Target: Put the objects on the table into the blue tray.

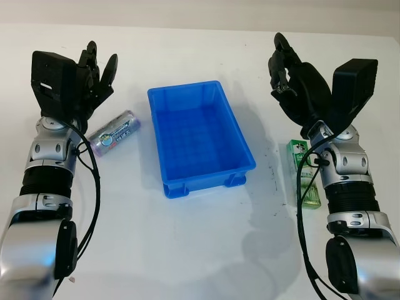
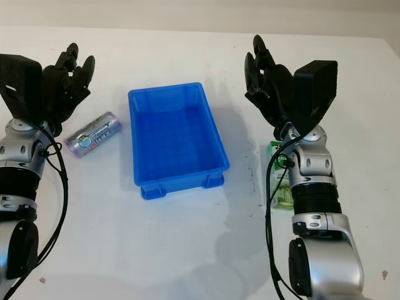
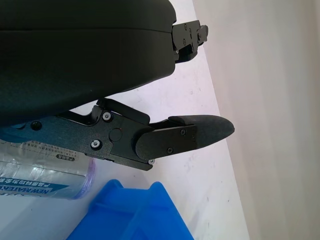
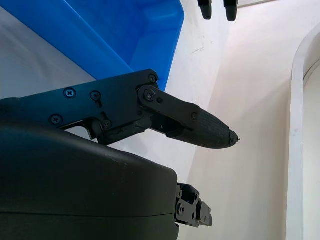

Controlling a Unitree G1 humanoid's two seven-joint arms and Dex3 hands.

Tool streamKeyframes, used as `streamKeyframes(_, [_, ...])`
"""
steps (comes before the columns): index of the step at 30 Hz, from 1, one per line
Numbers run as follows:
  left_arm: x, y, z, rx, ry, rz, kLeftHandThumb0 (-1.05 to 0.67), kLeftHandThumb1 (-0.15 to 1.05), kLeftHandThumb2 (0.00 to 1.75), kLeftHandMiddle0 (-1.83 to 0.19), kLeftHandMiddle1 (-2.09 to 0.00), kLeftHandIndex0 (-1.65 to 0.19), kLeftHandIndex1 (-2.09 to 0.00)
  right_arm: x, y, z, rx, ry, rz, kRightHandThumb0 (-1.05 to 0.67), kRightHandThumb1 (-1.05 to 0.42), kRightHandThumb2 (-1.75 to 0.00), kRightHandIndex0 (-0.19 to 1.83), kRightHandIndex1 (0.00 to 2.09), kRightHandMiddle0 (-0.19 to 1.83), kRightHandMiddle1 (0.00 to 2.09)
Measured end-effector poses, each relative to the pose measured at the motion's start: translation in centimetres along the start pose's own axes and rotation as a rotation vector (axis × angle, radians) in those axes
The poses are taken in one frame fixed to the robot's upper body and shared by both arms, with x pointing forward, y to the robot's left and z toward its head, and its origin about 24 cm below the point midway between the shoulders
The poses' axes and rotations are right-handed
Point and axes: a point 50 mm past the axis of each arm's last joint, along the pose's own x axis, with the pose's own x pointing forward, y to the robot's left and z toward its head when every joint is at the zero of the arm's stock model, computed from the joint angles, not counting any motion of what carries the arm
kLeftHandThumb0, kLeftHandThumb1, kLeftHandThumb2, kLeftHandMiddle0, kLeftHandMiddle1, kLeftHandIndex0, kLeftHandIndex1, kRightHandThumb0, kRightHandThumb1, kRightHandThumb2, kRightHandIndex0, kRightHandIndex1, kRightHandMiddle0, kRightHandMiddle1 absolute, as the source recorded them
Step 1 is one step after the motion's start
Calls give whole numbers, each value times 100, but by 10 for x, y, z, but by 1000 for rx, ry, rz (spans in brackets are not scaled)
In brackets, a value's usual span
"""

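The left hand (image 1: 94,72) hung open over the far left of the white table (image 1: 187,250), holding nothing. Just beside it, toward the near right, a silvery wrapped packet (image 1: 114,132) lay on its side, angled toward the blue tray (image 1: 199,136) but apart from it. The tray sat in the middle with nothing in it. To its right, the right hand (image 1: 290,72) was raised and open, also holding nothing. A green packet (image 1: 304,174) lay near the right forearm, partly hidden by it. No grasp had begun. To do this well, either hand would likely need to drop squarely over its packet's long axis before closing, then lift well above the tray's rim.
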Motion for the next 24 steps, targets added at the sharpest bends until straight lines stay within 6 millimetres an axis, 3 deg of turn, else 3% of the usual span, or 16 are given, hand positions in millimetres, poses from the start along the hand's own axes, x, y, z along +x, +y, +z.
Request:
streamKeyframes(15, [1,0,-3,-6,11,0,-66,105,53,19,-5,17,-5,1,-1,-5,5,25,24,-62,-105,-74,-19,0,-19,0])
streamKeyframes(18, [1,0,-2,-10,9,3,-66,105,52,19,-5,17,-5,-1,-7,1,-21,15,69,-62,-105,-61,-19,0,-19,0])
streamKeyframes(21, [1,1,-1,-17,1,9,-65,105,53,19,-5,16,-6,-7,-20,14,-102,3,111,-60,-105,-33,-13,4,-10,5])
streamKeyframes(24, [1,1,1,-17,-7,10,-65,105,53,18,-5,16,-6,-15,-34,36,-320,1,156,-43,-100,-11,6,12,7,14])
